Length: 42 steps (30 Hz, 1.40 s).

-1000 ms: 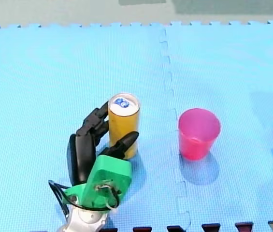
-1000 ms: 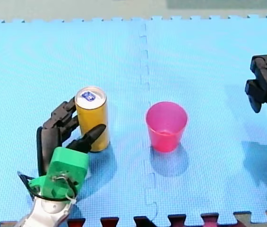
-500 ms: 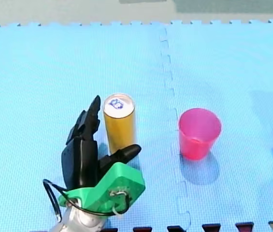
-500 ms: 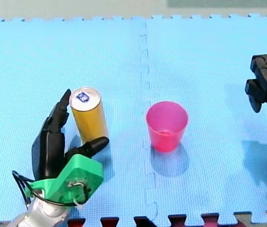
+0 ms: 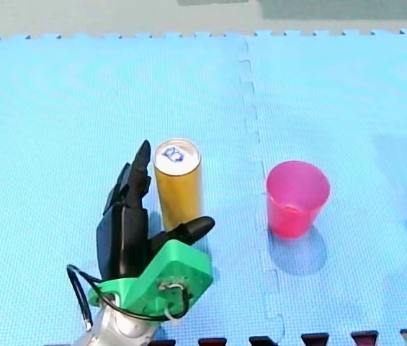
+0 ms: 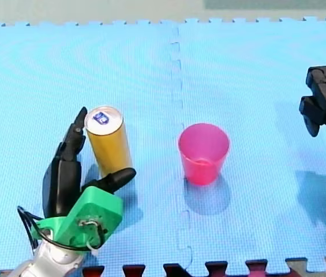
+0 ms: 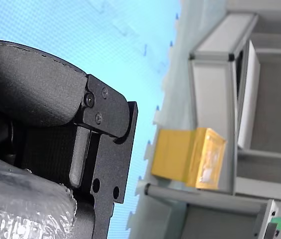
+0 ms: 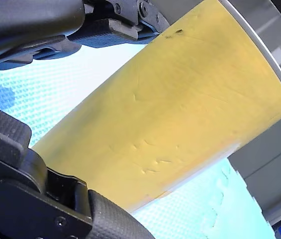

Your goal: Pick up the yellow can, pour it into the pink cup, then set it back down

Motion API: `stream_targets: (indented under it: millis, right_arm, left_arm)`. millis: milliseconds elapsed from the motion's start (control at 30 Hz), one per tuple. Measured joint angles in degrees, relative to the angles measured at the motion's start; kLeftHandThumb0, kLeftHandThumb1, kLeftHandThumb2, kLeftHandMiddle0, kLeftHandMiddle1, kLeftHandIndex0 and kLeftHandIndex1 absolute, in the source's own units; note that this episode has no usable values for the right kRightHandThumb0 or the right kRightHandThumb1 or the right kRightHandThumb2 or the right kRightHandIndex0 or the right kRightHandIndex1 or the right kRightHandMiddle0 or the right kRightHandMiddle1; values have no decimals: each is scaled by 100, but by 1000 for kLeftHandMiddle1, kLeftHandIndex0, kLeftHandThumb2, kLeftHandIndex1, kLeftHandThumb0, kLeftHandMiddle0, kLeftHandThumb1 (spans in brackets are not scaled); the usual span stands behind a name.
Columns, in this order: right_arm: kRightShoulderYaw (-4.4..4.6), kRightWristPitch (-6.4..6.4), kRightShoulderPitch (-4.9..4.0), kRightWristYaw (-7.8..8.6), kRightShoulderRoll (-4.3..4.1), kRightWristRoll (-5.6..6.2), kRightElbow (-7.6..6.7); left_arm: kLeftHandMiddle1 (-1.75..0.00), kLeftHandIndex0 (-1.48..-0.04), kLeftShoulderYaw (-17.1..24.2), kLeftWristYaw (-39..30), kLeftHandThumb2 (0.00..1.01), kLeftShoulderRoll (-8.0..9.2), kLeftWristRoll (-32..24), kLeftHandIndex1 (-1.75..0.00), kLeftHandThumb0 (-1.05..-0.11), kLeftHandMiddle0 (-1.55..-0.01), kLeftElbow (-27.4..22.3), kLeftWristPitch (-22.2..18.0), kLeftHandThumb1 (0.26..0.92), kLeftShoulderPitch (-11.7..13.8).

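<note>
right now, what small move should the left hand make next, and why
Probably draw the left hand back from the can: its fingers were curled round it a second ago and are now open, and the can stands on the mat.

A bare lane of mat [image 5: 232,194] separates the yellow can [image 5: 179,189] from the pink cup [image 5: 297,200]; the left hand [image 5: 127,223] crowds the can's left and near sides.

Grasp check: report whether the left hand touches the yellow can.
Cannot tell: in the second head view the left hand overlaps the yellow can at its base, hiding any gap.
</note>
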Motion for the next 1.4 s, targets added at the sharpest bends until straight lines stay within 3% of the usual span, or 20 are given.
stream_targets:
  millis: [200,333,467,600,1000,1400]
  right_arm:
    - [7,1,-1,-4,-3,-6,0]
    - [9,1,-1,-8,-6,-8,0]
    - [24,2,0,-13,-10,-22,1]
    - [29,8,0,-18,-20,-31,2]
    - [27,76,-8,-14,-25,-29,13]
    - [25,77,-21,-5,-24,-28,23]
  left_arm:
    - [-4,-182,223,-594,12,-74,-556,0,-1048,-195,-75,-319,780,86]
    - [-14,-180,368,-979,9,-84,-850,-2,-1048,-215,-449,-427,780,288]
    - [-11,-210,454,-1284,0,-106,-1025,-13,-1041,-218,-950,-440,709,559]
    - [-6,-208,560,-1710,0,-129,-1290,-6,-1022,-211,-1345,-417,693,782]
    - [-8,-211,749,-2225,1,-144,-1475,-2,-999,-230,-1855,-450,697,1117]
    - [-8,-206,904,-2441,2,27,-1485,-1,-1003,-246,-1922,-639,706,1296]
